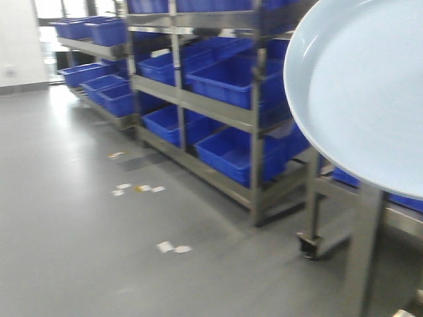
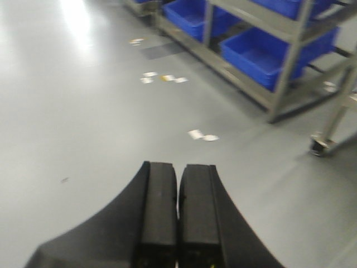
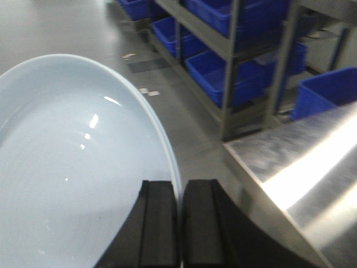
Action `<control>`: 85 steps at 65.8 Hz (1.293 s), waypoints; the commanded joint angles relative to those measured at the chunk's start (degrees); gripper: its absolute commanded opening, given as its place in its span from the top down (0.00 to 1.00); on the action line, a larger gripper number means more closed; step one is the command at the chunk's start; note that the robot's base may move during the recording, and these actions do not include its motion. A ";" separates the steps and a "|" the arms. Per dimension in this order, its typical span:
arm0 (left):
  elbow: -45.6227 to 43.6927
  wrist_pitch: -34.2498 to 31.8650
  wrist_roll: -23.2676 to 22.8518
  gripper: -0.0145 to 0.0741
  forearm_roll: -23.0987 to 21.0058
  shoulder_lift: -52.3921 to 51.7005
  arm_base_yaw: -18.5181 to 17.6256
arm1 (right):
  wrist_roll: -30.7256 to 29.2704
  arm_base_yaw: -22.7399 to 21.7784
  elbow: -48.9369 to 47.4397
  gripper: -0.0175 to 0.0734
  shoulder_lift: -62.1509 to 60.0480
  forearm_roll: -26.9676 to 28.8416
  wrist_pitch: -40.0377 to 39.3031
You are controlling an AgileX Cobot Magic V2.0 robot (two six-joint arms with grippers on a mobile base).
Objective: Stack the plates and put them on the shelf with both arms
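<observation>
One pale blue plate [image 3: 72, 167] hangs in the air, pinched at its rim by the right gripper [image 3: 181, 184]. Its black jaws are clamped on the edge at 6 o'clock in the right wrist view. We see the glossy well spread toward 9 o'clock, with the rim curving up to 11. We see no second plate under it.

The left gripper [image 2: 179, 167] hangs over grey floor [image 2: 83, 139], its jaws pressed together with nothing between them.

At 3 o'clock from the right jaws we find a brushed steel counter [image 3: 301, 162], near the plate's rim with a strip of floor between. From 12 to 2 o'clock a metal rack [image 1: 256, 132] carries blue bins [image 1: 225, 79] on several tiers. White paper scraps [image 2: 202, 135] dot the floor at 12 o'clock from the left jaws, and a caster wheel [image 2: 319, 146] stands toward 2 o'clock.

In the front view, open floor stretches from 6 to 9 o'clock, while the plate fills the 2 o'clock corner.
</observation>
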 commanded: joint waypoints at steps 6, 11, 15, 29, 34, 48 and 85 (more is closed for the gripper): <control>-1.67 -4.34 -0.30 0.74 -0.04 0.46 -0.25 | -0.17 -0.26 -1.73 0.75 0.06 -0.20 -5.64; -1.67 -4.34 -0.30 0.74 -0.04 0.46 -0.25 | -0.17 -0.26 -1.73 0.75 0.06 -0.20 -5.64; -1.67 -4.34 -0.30 0.74 -0.04 0.46 -0.25 | -0.17 -0.26 -1.73 0.75 0.06 -0.20 -5.64; -1.67 -4.34 -0.30 0.74 -0.04 0.46 -0.25 | -0.17 -0.26 -1.73 0.75 0.06 -0.20 -5.64; -1.67 -4.34 -0.30 0.74 -0.04 0.46 -0.25 | -0.17 -0.26 -1.73 0.75 0.06 -0.20 -5.64; -1.67 -4.34 -0.30 0.74 -0.04 0.46 -0.25 | -0.17 -0.26 -1.73 0.75 0.06 -0.20 -5.64; -1.67 -4.34 -0.30 0.74 -0.04 0.46 -0.24 | -0.17 -0.26 -1.73 0.75 0.13 -0.20 -5.63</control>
